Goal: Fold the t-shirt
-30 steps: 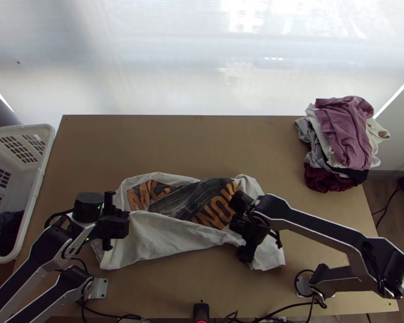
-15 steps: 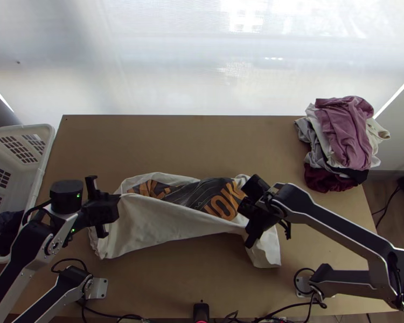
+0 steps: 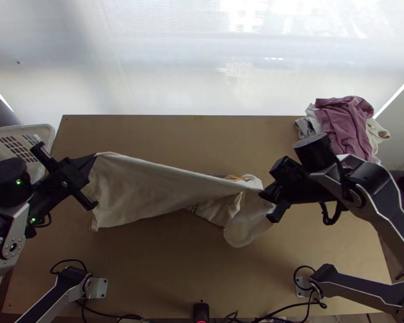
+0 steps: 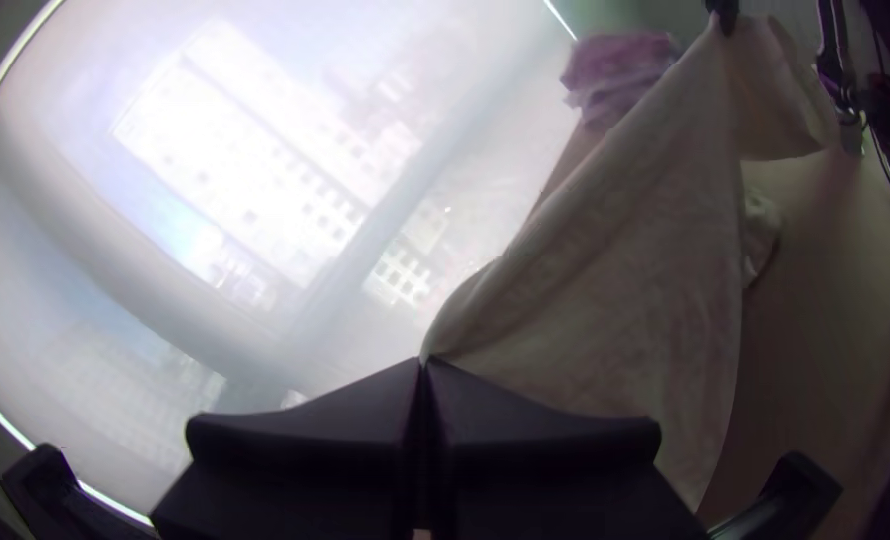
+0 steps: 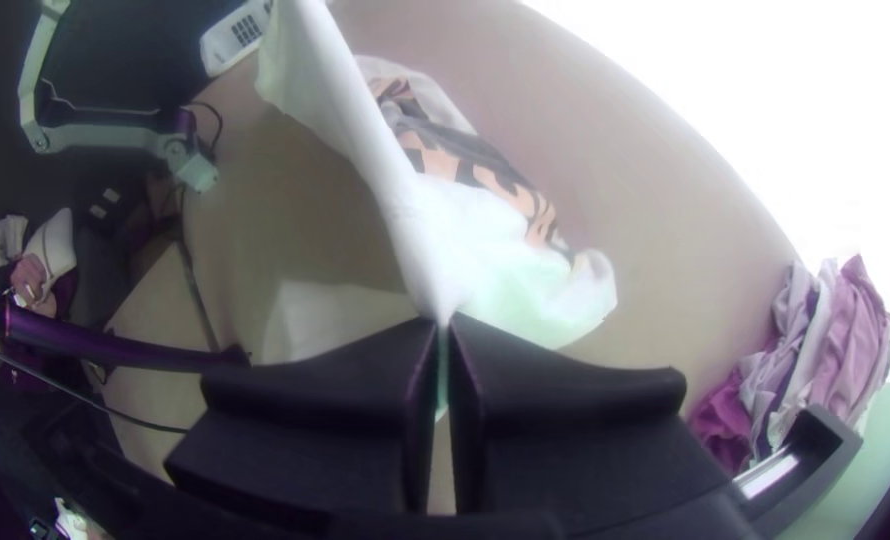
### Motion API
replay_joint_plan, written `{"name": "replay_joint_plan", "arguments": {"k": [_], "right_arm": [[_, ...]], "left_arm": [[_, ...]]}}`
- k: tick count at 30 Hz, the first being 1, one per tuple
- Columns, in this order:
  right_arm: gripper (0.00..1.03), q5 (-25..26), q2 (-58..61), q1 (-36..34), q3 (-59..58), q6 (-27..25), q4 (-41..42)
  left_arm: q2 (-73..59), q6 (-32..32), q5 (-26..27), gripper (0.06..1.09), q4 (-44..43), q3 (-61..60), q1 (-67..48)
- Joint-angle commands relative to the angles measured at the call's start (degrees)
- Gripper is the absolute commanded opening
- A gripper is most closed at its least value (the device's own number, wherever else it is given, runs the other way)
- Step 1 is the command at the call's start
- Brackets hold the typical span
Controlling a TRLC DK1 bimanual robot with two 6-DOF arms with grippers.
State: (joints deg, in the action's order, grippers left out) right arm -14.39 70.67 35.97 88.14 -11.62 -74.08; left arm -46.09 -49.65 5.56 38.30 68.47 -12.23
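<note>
At a wooden table [image 3: 175,269], the right arm [image 3: 393,207] bends inward, its right end effector [image 3: 263,193] clamped on the white t-shirt [image 3: 148,188]. Opposite, the left arm [image 3: 11,242] angles the left end effector [image 3: 95,155] toward the far middle, pinching a corner. Cloth stretches between them, its printed part bunched on the tabletop. Beyond, at far right, sits a clothes pile [image 3: 345,121].

"What's moved?"
"The black, flat-fingered left claw [image 3: 93,156] and right claw [image 3: 262,194] have drawn farther apart, stretching the white cloth t-shirt [image 3: 143,188] tauter."
"And its orange-and-black print [image 3: 234,177]?"
"Mostly hidden from above now."
</note>
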Motion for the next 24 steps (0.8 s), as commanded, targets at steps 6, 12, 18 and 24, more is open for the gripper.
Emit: {"name": "replay_joint_plan", "arguments": {"k": [6,12,18,24], "right_arm": [[0.03,-0.2,-1.0,-6.1,16.8,-0.2,-4.9],[0.03,-2.3,-1.4,-6.4,20.8,-1.0,-6.2],[0.03,0.4,-3.8,-9.1,27.0,3.5,-5.2],[0.03,2.9,-8.6,-10.7,27.3,4.0,-6.4]], "left_arm": [[2.0,8.4,-0.4,0.1,-7.1,12.2,8.9],[6.4,11.5,-0.7,0.1,-8.1,12.8,11.2],[9.8,20.0,-0.7,0.1,-4.2,15.1,11.4],[13.9,26.5,-0.6,0.1,0.3,16.7,11.4]]}}
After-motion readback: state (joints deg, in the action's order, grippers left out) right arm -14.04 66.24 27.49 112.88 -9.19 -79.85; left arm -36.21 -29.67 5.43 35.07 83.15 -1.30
